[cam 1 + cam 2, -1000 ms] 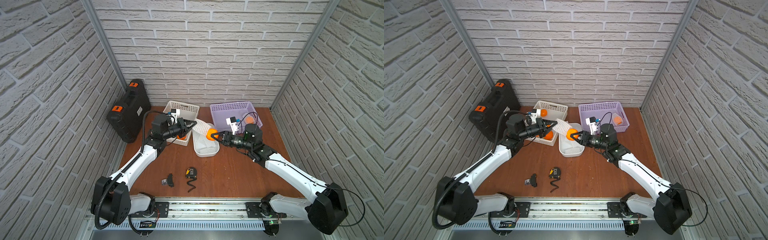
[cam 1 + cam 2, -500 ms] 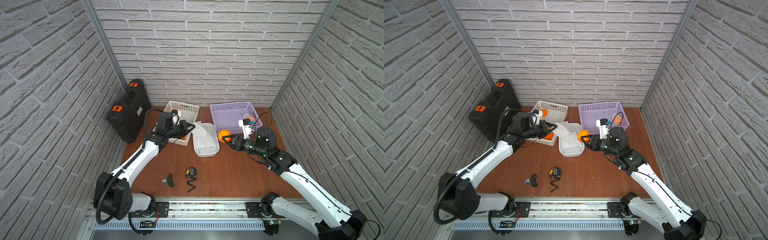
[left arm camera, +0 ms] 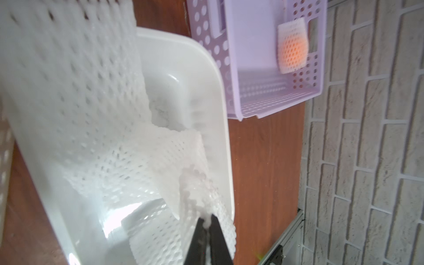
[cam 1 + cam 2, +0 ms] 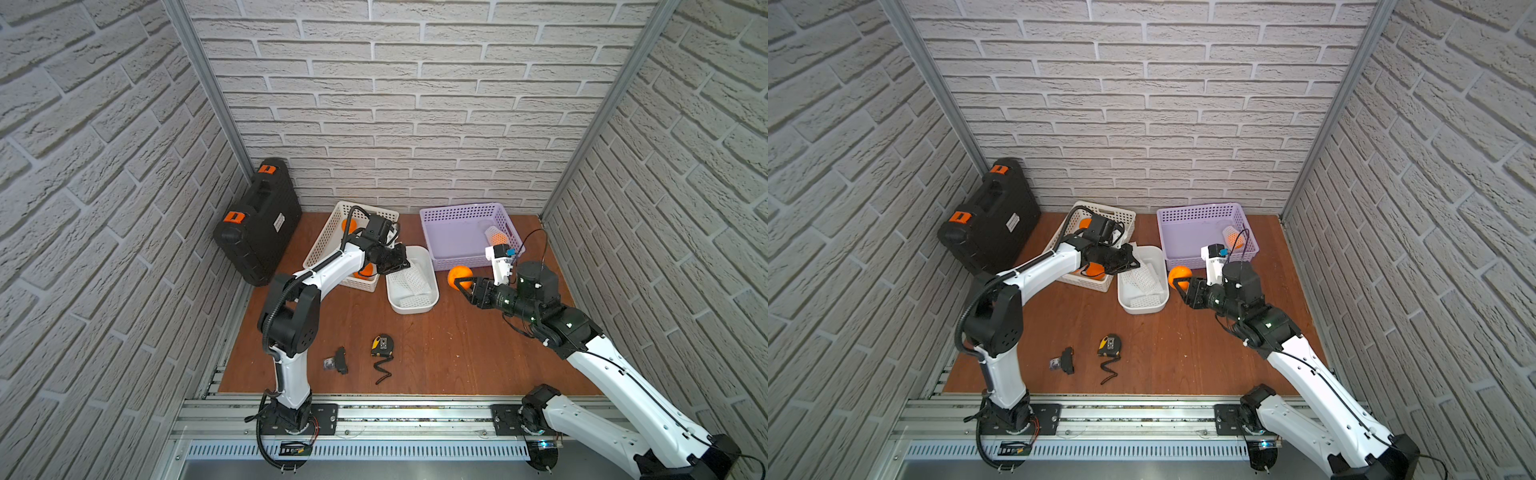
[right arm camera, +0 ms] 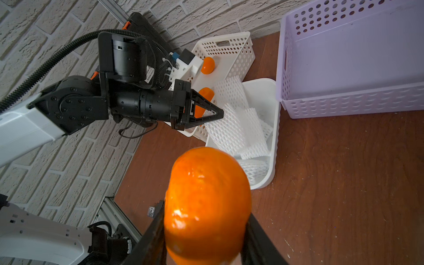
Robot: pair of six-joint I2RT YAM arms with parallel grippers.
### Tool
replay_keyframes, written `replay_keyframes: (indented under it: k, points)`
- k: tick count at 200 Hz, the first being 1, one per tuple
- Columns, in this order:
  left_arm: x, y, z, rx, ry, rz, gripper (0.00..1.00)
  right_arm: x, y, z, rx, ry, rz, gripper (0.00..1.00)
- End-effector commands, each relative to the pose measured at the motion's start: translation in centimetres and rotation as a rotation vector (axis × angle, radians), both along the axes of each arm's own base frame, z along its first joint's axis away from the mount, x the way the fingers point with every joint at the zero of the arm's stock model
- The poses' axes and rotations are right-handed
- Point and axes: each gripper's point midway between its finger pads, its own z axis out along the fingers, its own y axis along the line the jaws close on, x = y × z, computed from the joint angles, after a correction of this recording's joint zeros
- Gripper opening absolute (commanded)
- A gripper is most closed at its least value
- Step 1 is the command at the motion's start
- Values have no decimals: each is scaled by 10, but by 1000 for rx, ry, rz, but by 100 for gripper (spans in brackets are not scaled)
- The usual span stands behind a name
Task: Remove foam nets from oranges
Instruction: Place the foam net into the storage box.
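Brown tabletop (image 4: 457, 353), brick walls all round. Your left gripper (image 3: 207, 226) has its jaws pinched together on a foam net (image 3: 195, 190), over the white tub (image 4: 411, 309) holding loose nets (image 5: 252, 128). Your right gripper (image 5: 204, 241) is clamped on a bare orange (image 5: 206, 195), just near of the purple basket (image 4: 461, 214). One netted orange (image 4: 496, 237) lies by that basket's right wall.

Bare tabletop (image 4: 457, 353) before white tub (image 4: 415, 309), tape measure (image 4: 382, 345) and black clip (image 4: 340, 360) on it, purple basket (image 4: 457, 212) and white basket (image 4: 324, 241) behind
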Motion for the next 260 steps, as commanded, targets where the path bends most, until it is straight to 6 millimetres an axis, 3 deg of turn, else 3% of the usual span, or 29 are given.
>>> replay_keyframes:
  k: [1, 62, 105, 127, 173, 211, 260]
  points:
    - [2, 5, -19, 108, 2, -51, 6, 2, -4, 1, -26, -43, -2, 41]
    - [24, -24, -59, 222, 12, -168, 15, 2, -3, 2, -34, -56, 10, 41]
    - [37, -9, -85, 355, 10, -184, 17, -3, -8, 2, -47, -64, 2, 41]
    - [37, -12, -79, 337, 1, -183, 32, -4, -9, 0, -48, -61, 1, 41]
    - [35, -23, -43, 278, -41, -181, 65, -4, -10, 2, -38, -62, -9, 41]
    - [32, -22, -22, 276, -85, -173, 98, -6, -13, 2, -43, -60, -26, 41]
    - [26, -19, -3, 293, -115, -168, 98, -8, -17, 3, -41, -60, -40, 41]
